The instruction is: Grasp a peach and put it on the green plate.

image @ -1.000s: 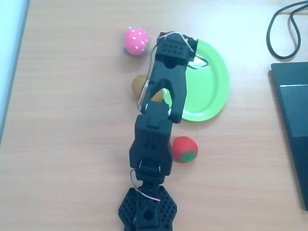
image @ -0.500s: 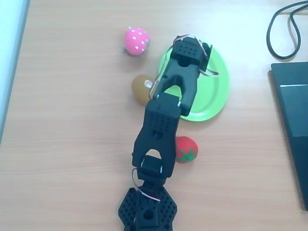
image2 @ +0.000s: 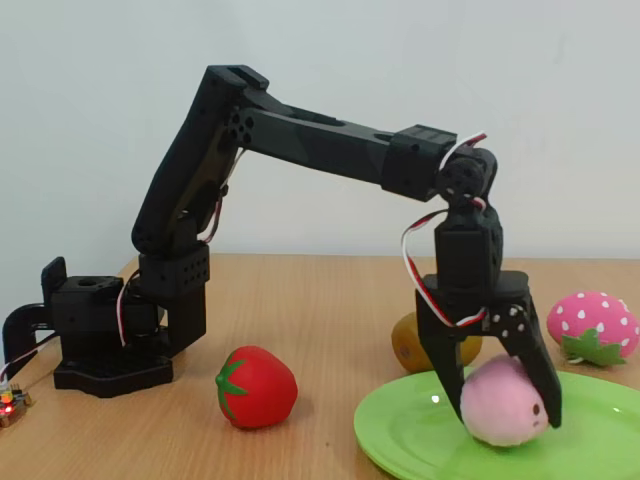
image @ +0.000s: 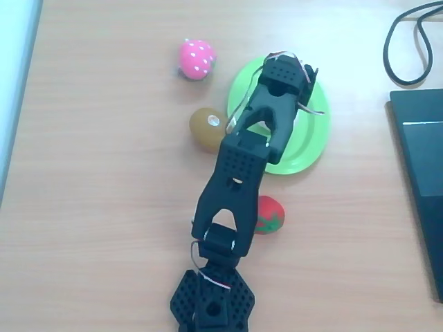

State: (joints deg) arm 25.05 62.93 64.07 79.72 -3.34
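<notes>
Gripper (image2: 503, 405) is clamped on the peach (image2: 502, 402), fingers down either side of it. The peach sits low over the green plate (image2: 400, 435), inside the near rim; I can't tell whether it touches the plate surface or hangs just above it. In the overhead view the arm covers the middle of the green plate (image: 315, 131).

Risks from here:
- Glossy plate, round soft fruit: releasing above the surface could let it roll off the near rim toward the tomato (image2: 256, 387).
- Soft toy may stick to a finger and lift out on retract.
- Brown fruit (image2: 410, 340) lies just behind the plate, strawberry (image2: 592, 326) beyond; a sideways retreat could clip either.
</notes>
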